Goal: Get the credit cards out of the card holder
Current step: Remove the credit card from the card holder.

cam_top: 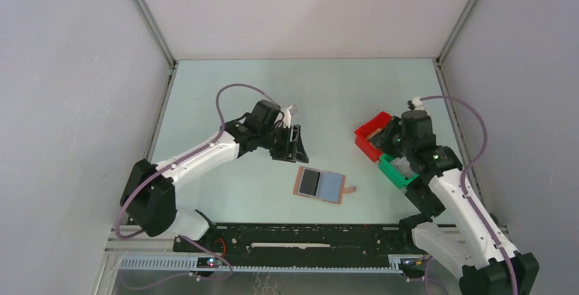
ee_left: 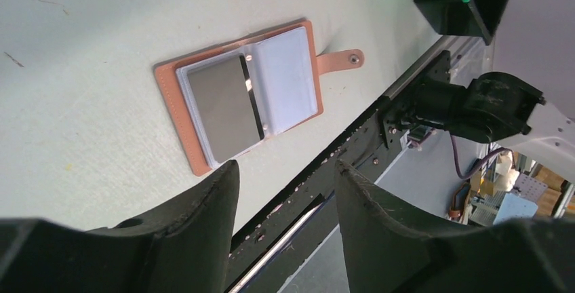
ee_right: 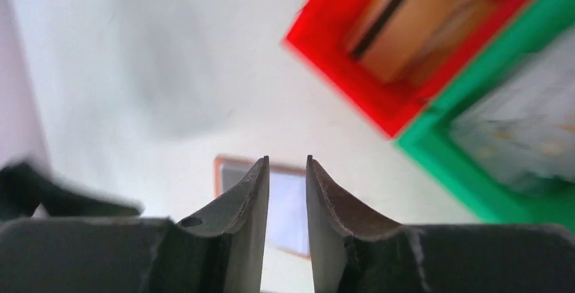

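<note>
The card holder (cam_top: 319, 186) lies open and flat on the table, tan-brown with a small side tab (cam_top: 350, 190). A dark grey card (ee_left: 220, 106) sits in its left panel; the right panel (ee_left: 288, 76) looks pale and empty. My left gripper (cam_top: 298, 153) hovers just behind the holder, open and empty; in the left wrist view (ee_left: 285, 167) the holder (ee_left: 177, 113) lies ahead of the fingertips. My right gripper (cam_top: 386, 147) is over the bins, empty, its jaws a narrow gap apart (ee_right: 286, 162). The holder (ee_right: 288, 198) shows blurred through that gap.
A red bin (cam_top: 373, 135) and a green bin (cam_top: 396, 171) stand at the right, under my right wrist. The red bin (ee_right: 339, 45) holds a tan card with a black stripe (ee_right: 400, 18). The black rail (cam_top: 300, 235) runs along the near edge.
</note>
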